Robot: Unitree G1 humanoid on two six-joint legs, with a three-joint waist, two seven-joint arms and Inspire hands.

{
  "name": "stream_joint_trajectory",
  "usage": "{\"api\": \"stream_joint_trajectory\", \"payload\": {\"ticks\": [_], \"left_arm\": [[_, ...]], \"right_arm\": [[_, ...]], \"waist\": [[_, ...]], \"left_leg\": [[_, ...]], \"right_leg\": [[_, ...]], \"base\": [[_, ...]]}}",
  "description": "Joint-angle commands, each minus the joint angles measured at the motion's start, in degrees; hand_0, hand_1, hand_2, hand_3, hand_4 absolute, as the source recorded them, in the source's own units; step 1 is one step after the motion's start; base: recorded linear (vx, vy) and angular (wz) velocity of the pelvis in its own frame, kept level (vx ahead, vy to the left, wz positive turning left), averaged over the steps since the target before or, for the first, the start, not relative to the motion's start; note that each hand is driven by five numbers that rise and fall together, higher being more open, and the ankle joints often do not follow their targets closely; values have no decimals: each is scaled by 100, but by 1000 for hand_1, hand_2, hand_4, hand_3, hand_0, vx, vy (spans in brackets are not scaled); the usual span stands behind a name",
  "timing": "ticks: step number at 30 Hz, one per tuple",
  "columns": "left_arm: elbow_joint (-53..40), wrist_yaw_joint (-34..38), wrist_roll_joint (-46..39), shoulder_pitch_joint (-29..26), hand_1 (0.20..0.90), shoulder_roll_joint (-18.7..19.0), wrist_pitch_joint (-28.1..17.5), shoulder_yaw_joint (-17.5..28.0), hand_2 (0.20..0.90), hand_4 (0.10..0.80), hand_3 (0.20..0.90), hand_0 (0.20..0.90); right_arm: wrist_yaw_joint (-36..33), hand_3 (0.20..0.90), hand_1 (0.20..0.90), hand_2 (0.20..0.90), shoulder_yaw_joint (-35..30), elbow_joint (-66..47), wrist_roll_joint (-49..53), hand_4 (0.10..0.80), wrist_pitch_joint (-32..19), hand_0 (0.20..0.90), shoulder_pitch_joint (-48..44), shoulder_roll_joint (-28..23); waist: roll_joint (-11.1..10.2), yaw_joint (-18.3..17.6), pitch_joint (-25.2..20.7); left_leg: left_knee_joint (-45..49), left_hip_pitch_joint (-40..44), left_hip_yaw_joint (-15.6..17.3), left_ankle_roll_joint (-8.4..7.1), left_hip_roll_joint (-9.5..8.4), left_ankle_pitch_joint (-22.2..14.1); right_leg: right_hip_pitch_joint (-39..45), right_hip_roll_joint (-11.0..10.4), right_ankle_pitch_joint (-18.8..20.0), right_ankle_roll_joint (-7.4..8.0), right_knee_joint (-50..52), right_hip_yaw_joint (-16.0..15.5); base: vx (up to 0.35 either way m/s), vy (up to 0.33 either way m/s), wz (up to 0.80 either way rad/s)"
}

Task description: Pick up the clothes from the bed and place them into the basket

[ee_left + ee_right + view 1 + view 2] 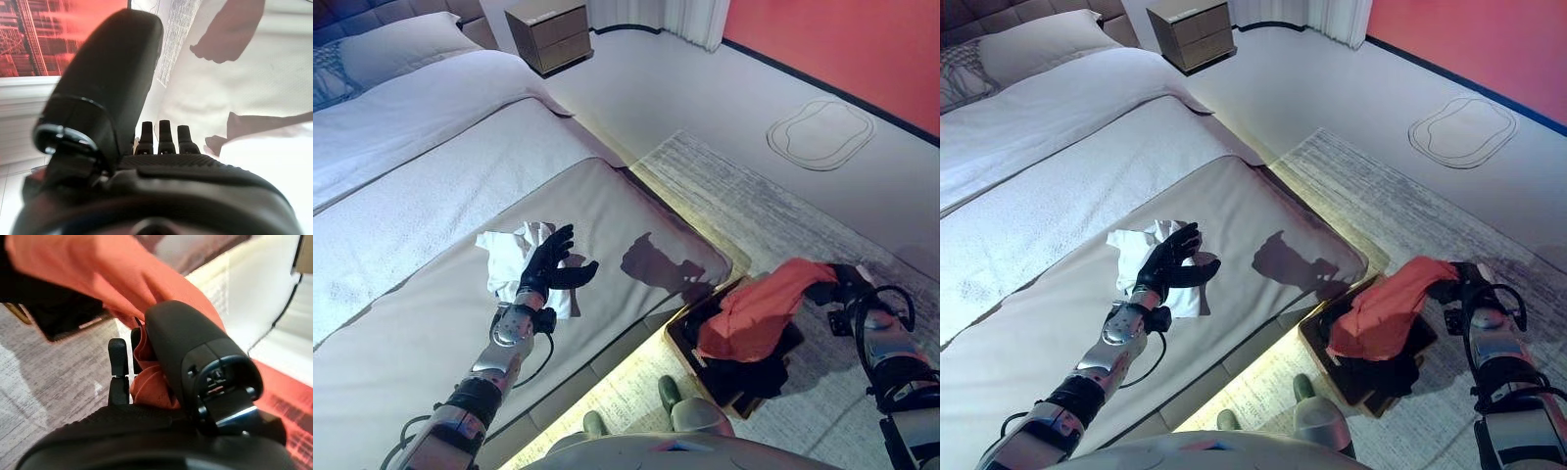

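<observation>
Soft matt cloth on the bed and at the basket.

The crumpled white cloth garment [514, 257] lies on a smooth grey matt bed cover [626, 211]; the orange-red cloth garment [759, 308] drapes limply over the dark basket [683, 338]; the pale grey rug [773, 215] looks rough-woven.

I count at least three garments: one white cloth [524, 257] on the bed [431, 323], one orange cloth [759, 308] over the one basket [690, 354], and dark clothes [759, 374] inside it, maybe one piece. One nightstand [548, 34], two pillows [396, 44].
</observation>
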Motion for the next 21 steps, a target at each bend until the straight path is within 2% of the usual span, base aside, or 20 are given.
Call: {"api": "stream_joint_trajectory", "payload": {"ticks": [1,2,11,21], "left_arm": [[49,-25,110,-383,900,58,-543,-117,900,800,900,900],[68,-49,99,-386,900,60,-566,-123,900,800,900,900],[70,-104,109,-481,900,65,-603,-226,900,800,900,900],[141,-146,118,-476,900,80,-671,-228,900,800,900,900]], "right_arm": [[-290,477,538,538,-15,432,-113,377,-549,538,-581,-105],[-294,900,900,900,0,510,-146,800,-500,900,-583,-54],[-313,900,900,900,282,1280,-385,800,-278,900,-596,309],[-477,900,900,900,374,1323,-630,800,-141,900,-522,387]], "waist": [[-166,181,-459],[-164,198,-464],[-175,346,-462],[-220,393,-459]], "left_leg": [[312,-34,-31,62,77,-759],[317,-38,-37,62,76,-759],[308,-37,-117,71,88,-741],[277,-40,-152,73,110,-710]], "right_leg": [[-343,-215,-141,282,353,-81],[-337,-217,-144,283,348,-90],[-308,-234,-127,289,319,-145],[-301,-236,-114,303,310,-126]], "base": [[0,0,0],[0,0,0],[7,-12,4],[-1,-3,2]]}}
